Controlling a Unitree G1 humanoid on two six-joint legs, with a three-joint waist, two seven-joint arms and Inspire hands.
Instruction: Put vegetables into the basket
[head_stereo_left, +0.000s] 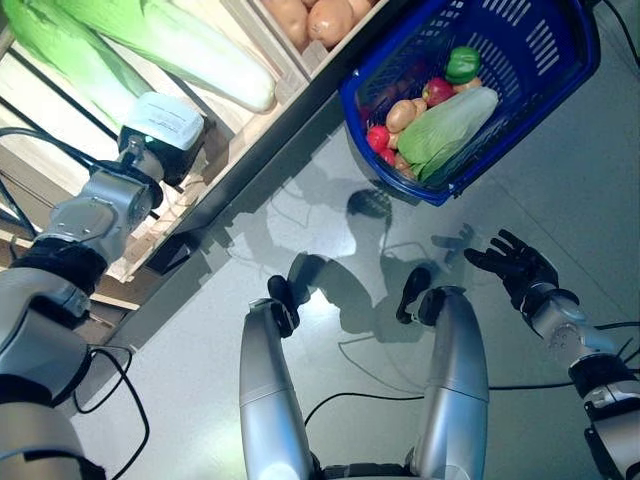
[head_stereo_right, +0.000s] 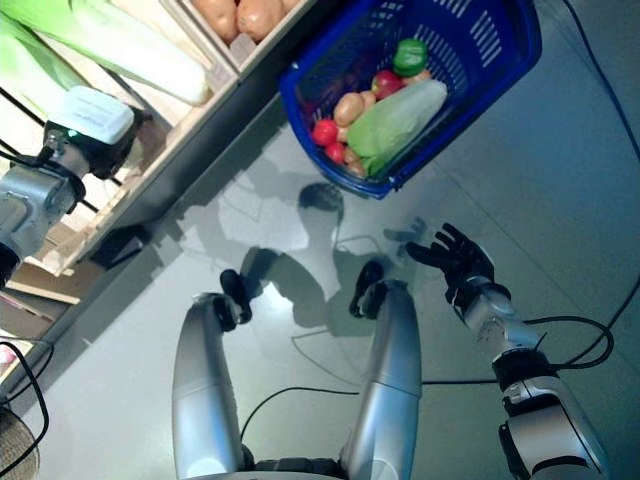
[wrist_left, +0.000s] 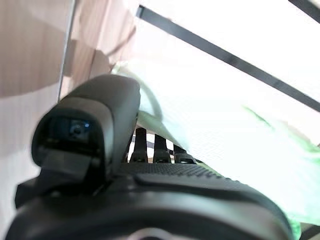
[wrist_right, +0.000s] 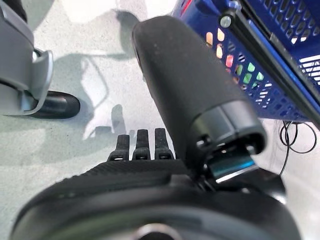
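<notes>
Two hands, pretty different stories. Right hand (head_stereo_left: 515, 265) hung over the bare floor (head_stereo_left: 560, 200) just below the blue basket (head_stereo_left: 560, 70), fingers spread and holding nothing. That basket already had a pale green cabbage (head_stereo_left: 450, 130), a green pepper (head_stereo_left: 462, 64), potatoes and some red veg in it. Left hand (wrist_left: 150, 190) was reaching into the wooden crate (head_stereo_left: 255, 125) against another cabbage (wrist_left: 240, 145); its fingertips were hidden behind the leaves, so couldn't tell if they gripped it. More potatoes (head_stereo_left: 315, 18) were cut off at the top edge.
</notes>
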